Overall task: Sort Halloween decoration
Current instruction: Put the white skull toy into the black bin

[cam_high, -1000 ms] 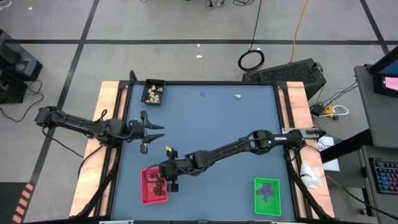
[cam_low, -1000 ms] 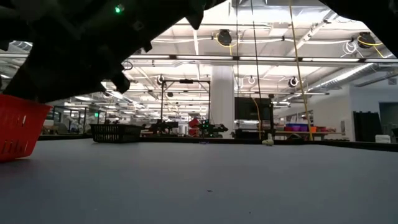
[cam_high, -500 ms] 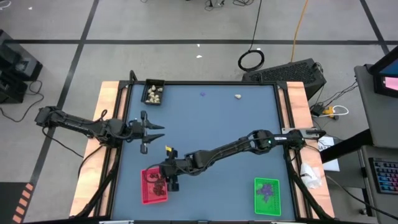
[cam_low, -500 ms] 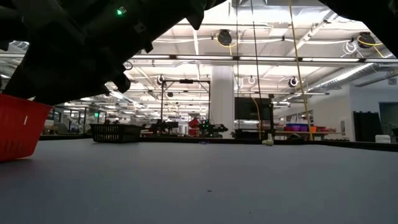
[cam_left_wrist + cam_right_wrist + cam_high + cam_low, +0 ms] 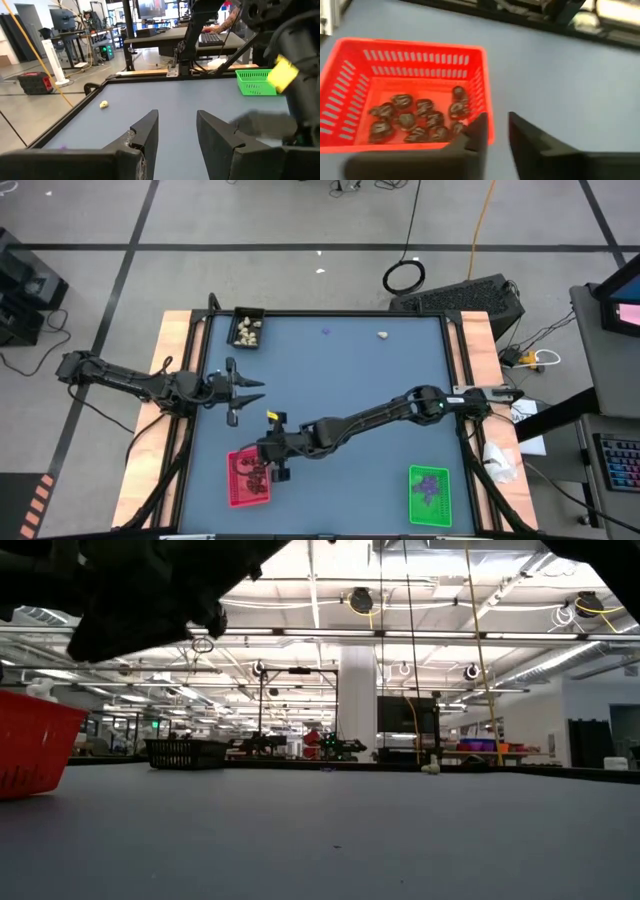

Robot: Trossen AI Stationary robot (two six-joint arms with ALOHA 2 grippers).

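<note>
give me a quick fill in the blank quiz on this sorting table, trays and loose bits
1. The black lumps lie in the ____ tray.
2. The purple bits lie in the ____ tray.
3. The black tray holds ____ lumps.
4. The right gripper is beside the ____ tray, with nothing between its fingers.

Missing words: red; green; cream-white; red
</note>
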